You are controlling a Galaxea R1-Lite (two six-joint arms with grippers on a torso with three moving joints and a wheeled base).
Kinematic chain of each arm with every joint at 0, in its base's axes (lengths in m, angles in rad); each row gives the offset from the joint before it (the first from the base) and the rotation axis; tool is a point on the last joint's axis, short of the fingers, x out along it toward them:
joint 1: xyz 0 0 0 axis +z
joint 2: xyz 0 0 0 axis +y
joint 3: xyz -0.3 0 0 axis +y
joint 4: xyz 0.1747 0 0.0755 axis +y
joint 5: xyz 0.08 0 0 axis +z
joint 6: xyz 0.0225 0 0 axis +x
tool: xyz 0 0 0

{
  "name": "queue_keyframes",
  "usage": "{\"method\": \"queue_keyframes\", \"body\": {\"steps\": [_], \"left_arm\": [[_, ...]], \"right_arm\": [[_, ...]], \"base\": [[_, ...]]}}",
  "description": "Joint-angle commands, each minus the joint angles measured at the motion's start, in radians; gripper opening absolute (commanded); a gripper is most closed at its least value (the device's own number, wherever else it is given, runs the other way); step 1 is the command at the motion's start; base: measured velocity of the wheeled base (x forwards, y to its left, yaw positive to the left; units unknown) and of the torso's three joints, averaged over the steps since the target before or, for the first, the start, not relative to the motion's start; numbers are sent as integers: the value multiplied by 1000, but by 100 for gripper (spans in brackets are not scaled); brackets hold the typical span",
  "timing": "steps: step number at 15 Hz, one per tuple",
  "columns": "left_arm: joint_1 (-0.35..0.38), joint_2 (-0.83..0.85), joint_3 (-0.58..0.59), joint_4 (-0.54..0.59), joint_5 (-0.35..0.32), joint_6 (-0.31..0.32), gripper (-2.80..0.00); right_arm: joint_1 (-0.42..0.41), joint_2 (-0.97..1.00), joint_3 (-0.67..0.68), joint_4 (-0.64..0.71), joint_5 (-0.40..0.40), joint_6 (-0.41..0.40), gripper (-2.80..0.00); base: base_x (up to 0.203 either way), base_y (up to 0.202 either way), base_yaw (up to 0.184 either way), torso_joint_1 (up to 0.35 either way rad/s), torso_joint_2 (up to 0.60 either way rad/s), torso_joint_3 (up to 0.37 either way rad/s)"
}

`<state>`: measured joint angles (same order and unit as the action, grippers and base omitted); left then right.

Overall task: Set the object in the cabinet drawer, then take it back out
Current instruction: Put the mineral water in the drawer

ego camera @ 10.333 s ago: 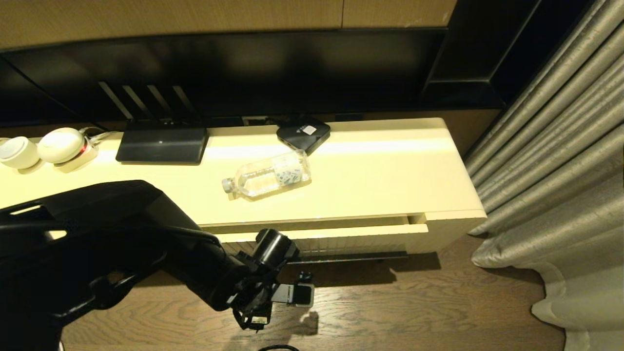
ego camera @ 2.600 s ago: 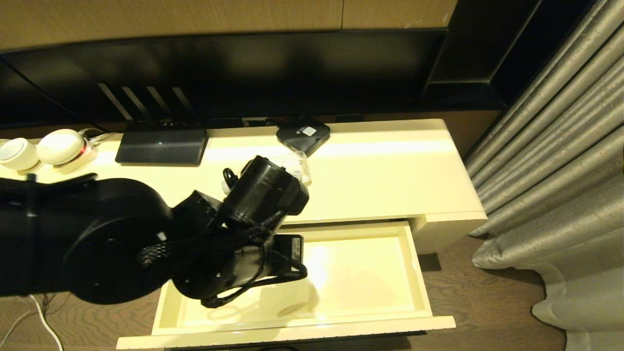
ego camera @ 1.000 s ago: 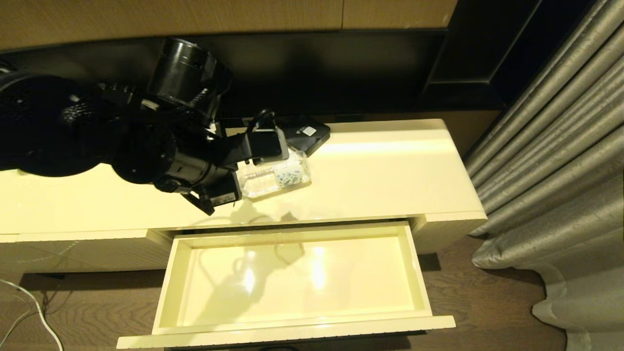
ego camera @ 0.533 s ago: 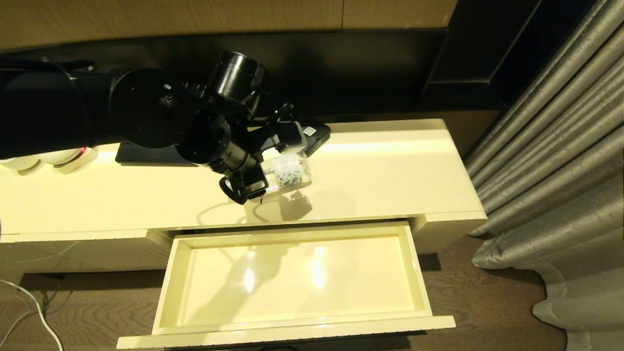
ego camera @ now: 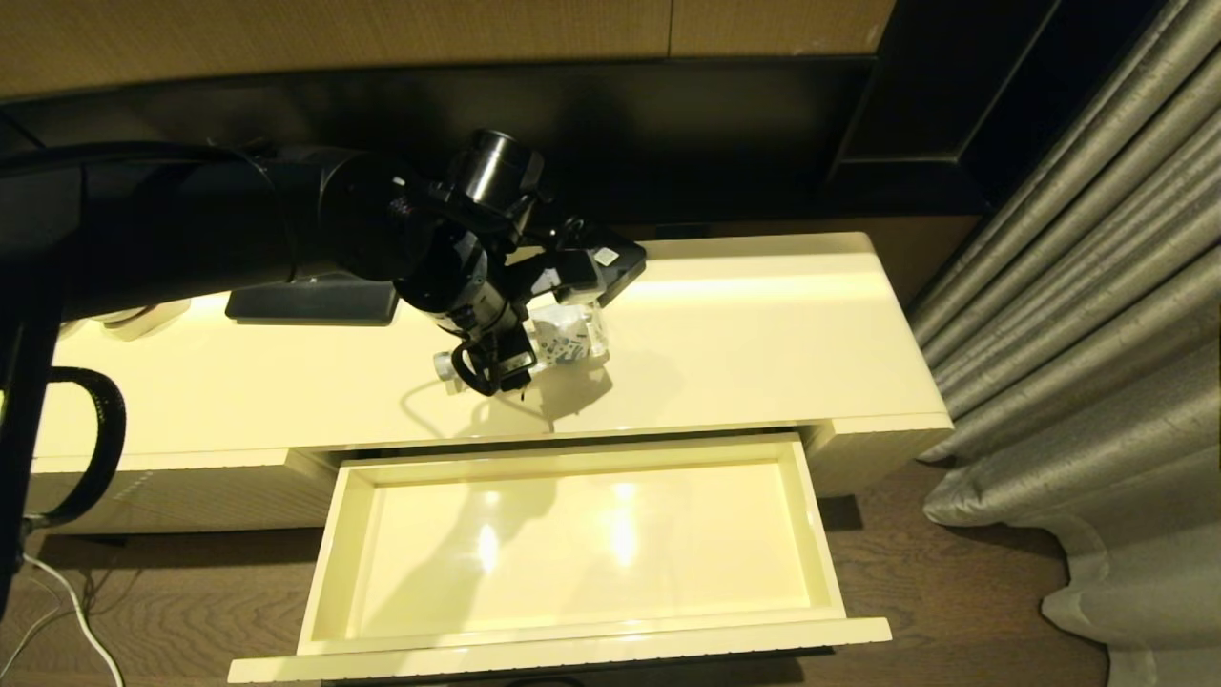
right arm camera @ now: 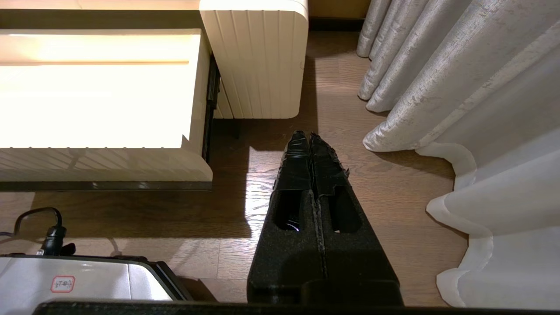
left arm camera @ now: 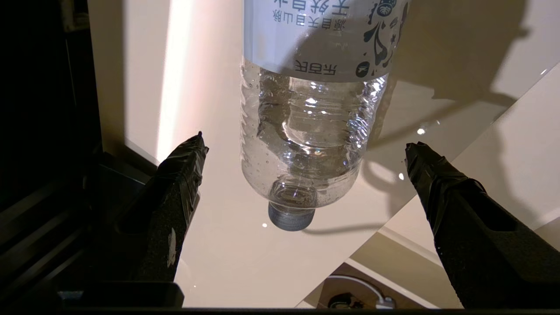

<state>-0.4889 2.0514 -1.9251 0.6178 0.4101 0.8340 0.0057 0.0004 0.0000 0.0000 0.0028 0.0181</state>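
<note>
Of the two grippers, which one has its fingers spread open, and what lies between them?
The left gripper: its fingers stand wide apart on either side of the water bottle, which lies on the cabinet top. The right gripper hangs shut above the floor.

Our left arm [ego camera: 286,219] reaches in from the left across the cabinet top, forearm long and dark, wrist bent downward. Our left gripper [left arm camera: 306,148] points down with its two black fingers [left arm camera: 175,197] spread wide apart, one on each side, nothing touching either pad. In the head view that gripper [ego camera: 534,324] sits low at the arm's end. Our right gripper [right arm camera: 309,144] hangs parked low over the floor, fingers pressed together tip to tip, holding nothing.
</note>
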Motion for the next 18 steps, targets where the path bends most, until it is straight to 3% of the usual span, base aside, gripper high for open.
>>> {"method": "queue_keyframes", "body": {"steps": [1, 4, 11, 18], "left_arm": [[10, 25, -5, 2, 5, 14, 0], [24, 39, -4, -6, 6, 94, 0], [43, 94, -5, -120, 9, 126, 0], [65, 121, -5, -229, 15, 199, 0]], "right_arm": [[0, 1, 0, 0, 0, 0, -280], [0, 1, 0, 0, 0, 0, -280], [0, 1, 0, 0, 0, 0, -280], [0, 1, 0, 0, 0, 0, -280]], "base": [[0, 0, 0, 0, 0, 0], [0, 0, 0, 0, 0, 0], [0, 0, 0, 0, 0, 0], [0, 0, 0, 0, 0, 0]]}}
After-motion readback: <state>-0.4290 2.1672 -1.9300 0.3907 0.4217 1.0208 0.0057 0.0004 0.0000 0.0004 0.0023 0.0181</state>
